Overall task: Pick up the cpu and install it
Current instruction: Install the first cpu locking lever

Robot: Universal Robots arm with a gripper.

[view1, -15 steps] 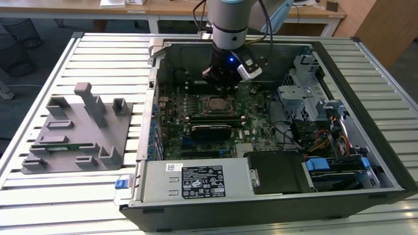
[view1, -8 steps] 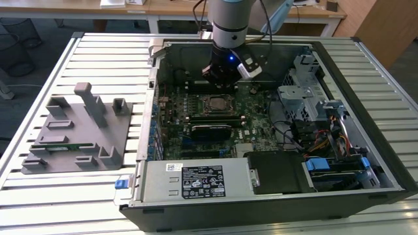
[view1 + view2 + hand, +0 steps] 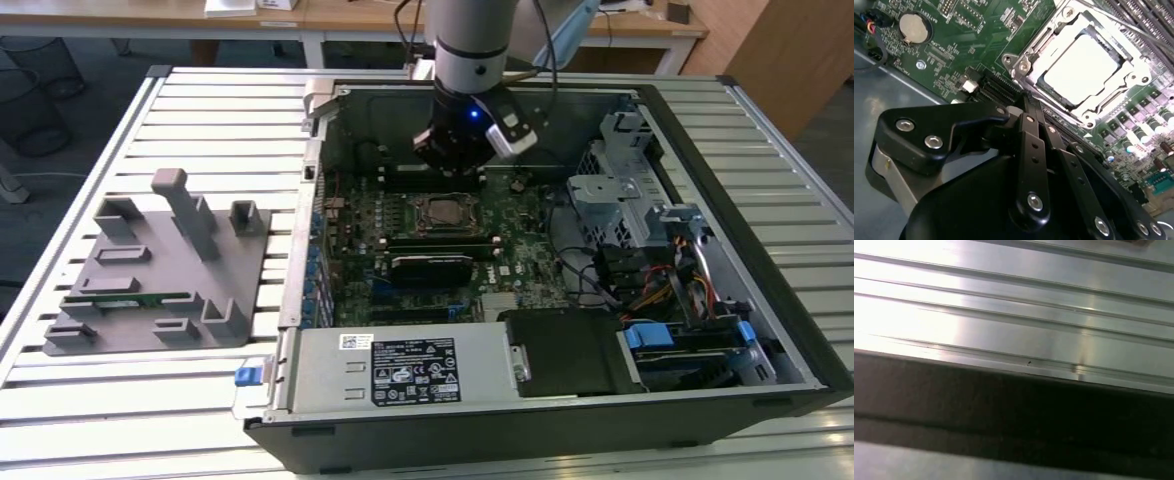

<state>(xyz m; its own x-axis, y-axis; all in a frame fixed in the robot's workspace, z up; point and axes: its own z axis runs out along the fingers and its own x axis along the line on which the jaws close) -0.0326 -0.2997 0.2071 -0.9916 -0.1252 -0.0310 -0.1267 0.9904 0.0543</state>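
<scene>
You had the open black computer case [image 3: 747, 200] lying on the slatted metal table [image 3: 200, 110], with the grey moulded parts tray [image 3: 147, 275] close beside it on the exterior view's left. Inside the case lay the green motherboard [image 3: 514, 250], and the arm's black gripper [image 3: 451, 160] hung low over its far part, just beyond the socket.

The cpu, a small flat square chip with a dull silver top [image 3: 1079, 67], sat inside the silver metal socket frame [image 3: 1021, 62] in the second wrist view, level as far as the glare allowed; in the exterior view it showed as the pale square at the board's middle [image 3: 442, 212]. So the chip looked placed already, though whether it was fully seated I could not tell.

The gripper's black linkage [image 3: 1029, 150] crowded that wrist view, and the gripper was fully shut; nothing showed held in it.

To do this step well, you needed to stay square above the socket, avoid dragging the chip sideways, and keep clear of the frame's raised edges.
</scene>
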